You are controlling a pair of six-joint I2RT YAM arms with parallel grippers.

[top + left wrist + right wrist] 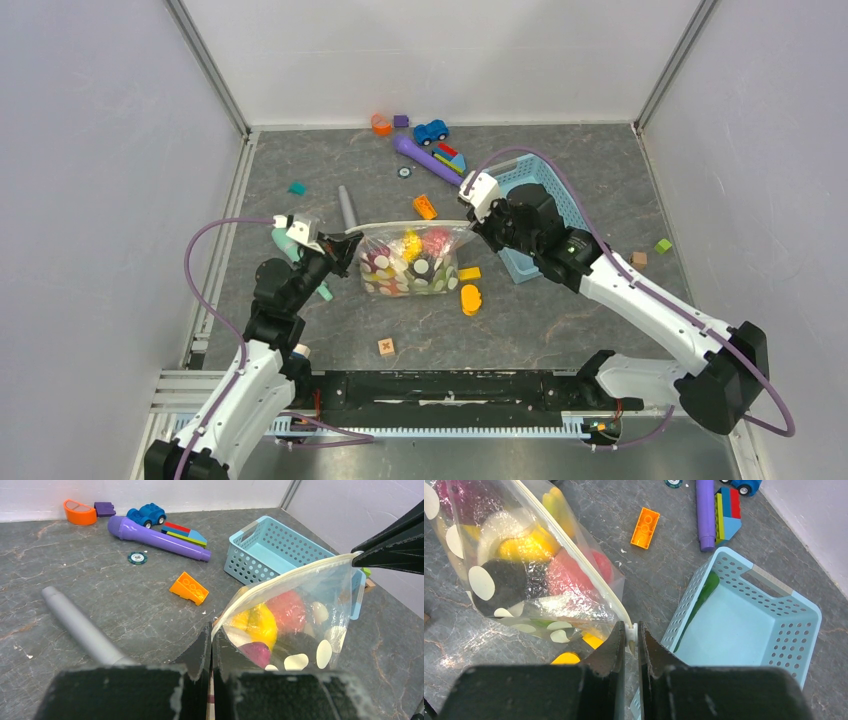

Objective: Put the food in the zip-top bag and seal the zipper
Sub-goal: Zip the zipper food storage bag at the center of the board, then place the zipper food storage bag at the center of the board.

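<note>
zip-top bag held taut, food inside

One polka-dot zip-top bag, one light blue basket, one blue toy car, one purple stick, one grey rod.

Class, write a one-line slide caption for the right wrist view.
Right end effector pinches the zipper of the zip-top bag, toy food inside, blue basket alongside.

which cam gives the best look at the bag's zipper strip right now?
Left wrist: the zipper runs close-up and whole, from the left gripper to the right gripper. Top external shows its full length too, but small and thin. Right wrist shows it sharply near its own fingers, with the far end cropped.
</note>
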